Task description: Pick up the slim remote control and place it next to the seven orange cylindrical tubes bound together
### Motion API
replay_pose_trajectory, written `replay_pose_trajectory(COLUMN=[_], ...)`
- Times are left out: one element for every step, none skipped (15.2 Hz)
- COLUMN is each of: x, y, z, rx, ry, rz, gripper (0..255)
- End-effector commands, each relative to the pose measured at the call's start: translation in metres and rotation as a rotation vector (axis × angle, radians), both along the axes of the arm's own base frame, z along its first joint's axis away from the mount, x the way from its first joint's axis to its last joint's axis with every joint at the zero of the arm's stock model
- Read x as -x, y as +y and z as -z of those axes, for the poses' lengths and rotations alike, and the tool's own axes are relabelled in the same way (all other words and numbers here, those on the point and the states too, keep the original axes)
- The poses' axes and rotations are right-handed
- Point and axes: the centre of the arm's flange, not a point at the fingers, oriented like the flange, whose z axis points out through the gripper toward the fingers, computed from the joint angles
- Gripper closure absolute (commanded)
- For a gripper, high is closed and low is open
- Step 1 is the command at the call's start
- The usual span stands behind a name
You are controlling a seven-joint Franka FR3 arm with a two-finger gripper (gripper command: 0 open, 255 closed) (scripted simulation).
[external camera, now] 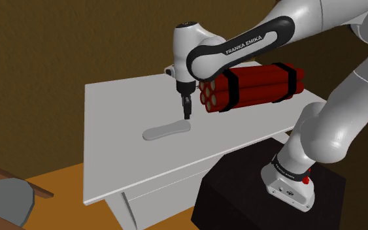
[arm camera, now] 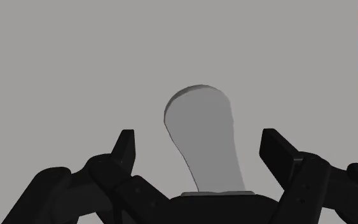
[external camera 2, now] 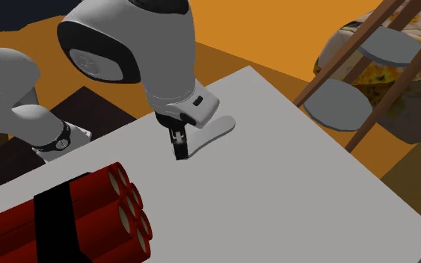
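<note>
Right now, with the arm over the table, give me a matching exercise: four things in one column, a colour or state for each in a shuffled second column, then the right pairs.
Things:
1 remote
2 tube bundle
3 claw
4 stand

States:
A dark red with black straps
B open, straddling the remote's end without clasping it
C dark box beside the table
D pale grey, lying flat on the table

Pairs: 1-D, 2-A, 3-B, 4-C
</note>
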Motion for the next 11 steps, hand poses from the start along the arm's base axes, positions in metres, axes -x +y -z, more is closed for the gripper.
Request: replay_pose_trajectory(x=[-0.005, -0.007, -0.010, -0.011, -0.013, -0.014, -0.014, -0.014, -0.014, -0.014, -0.014], y=[0.022, 0.033, 0.044, 0.056, 0.067, 0.079, 0.080, 0.080, 0.079, 0.079, 0.079], z=[0.007, 0.012, 0.017, 0.022, 0.027, 0.031, 0.032, 0.037, 0.042, 0.048, 0.053], rx=[-0.011, -0.015, -0.018, -0.022, -0.026, -0.029, -0.029, -0.029, -0.029, -0.029, -0.029], ry=[-0.023, -0.031, -0.039, -0.047, -0.054, -0.062, -0.063, -0.063, -0.063, -0.063, -0.063], rz=[-0.086, -0.128, -0.169, -0.211, -0.253, -0.294, -0.298, -0.298, -0.298, -0.298, -0.298], gripper=[0, 0, 0, 0, 0, 0, 0, 0, 0, 0, 0])
